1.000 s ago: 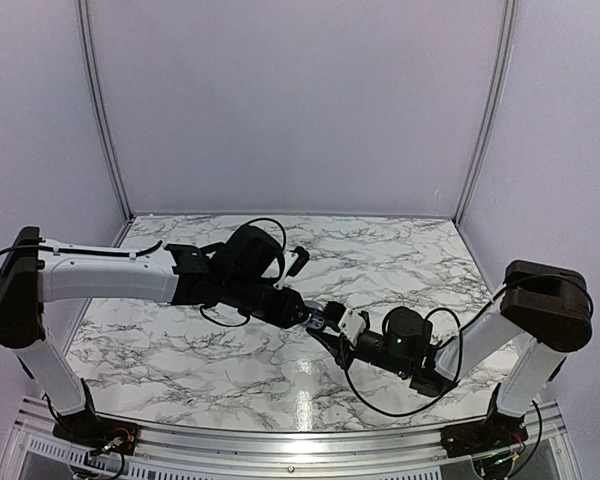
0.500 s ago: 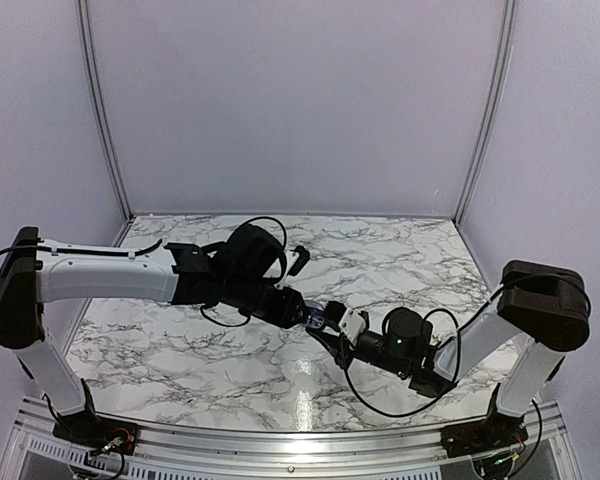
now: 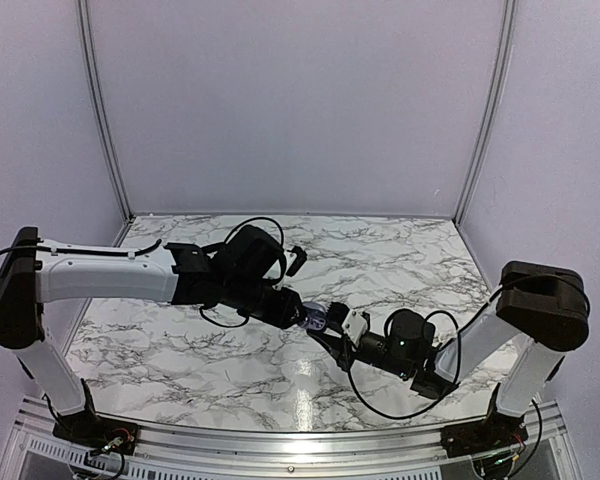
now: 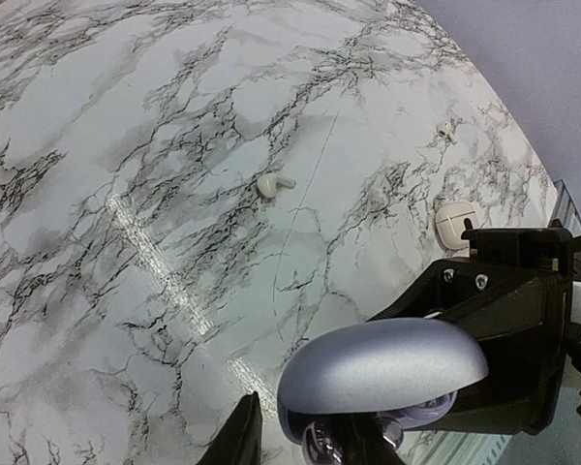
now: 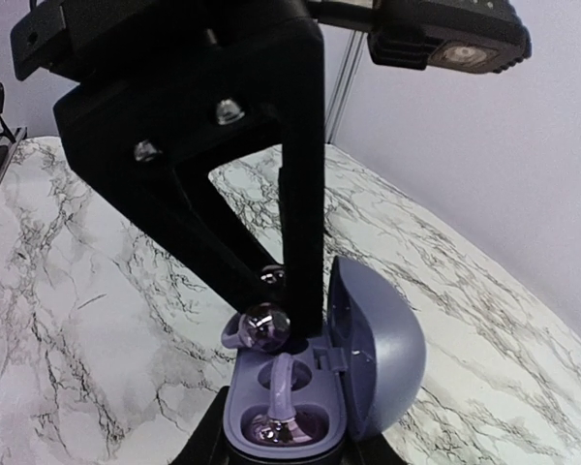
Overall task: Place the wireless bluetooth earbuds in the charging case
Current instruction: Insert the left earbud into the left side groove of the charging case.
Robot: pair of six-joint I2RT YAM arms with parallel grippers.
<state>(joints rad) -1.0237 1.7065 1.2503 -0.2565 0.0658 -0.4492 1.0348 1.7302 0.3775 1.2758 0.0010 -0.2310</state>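
Observation:
My right gripper [image 5: 283, 455] is shut on the base of a purple-blue charging case [image 5: 368, 358], held above the middle of the table [image 3: 180, 350] with its lid standing open. One shiny purple earbud [image 5: 276, 426] sits in the near socket. The other earbud [image 5: 261, 327] hangs tilted just over the far socket, pinched at the tips of my left gripper [image 5: 271, 300], whose black fingers reach down from above. In the left wrist view the case lid [image 4: 382, 363] hides most of that earbud [image 4: 327, 448]. From the top camera both grippers meet at the case [image 3: 316, 321].
On the marble lie a small white rounded thing [image 4: 457, 221] and two tiny whitish pieces [image 4: 274, 182] [image 4: 445, 129]. Grey walls close the table's back and sides. Both arms stretch over its middle.
Almost nothing: the grippers stay together at the case, and the right arm's wrist has shifted slightly to the right.

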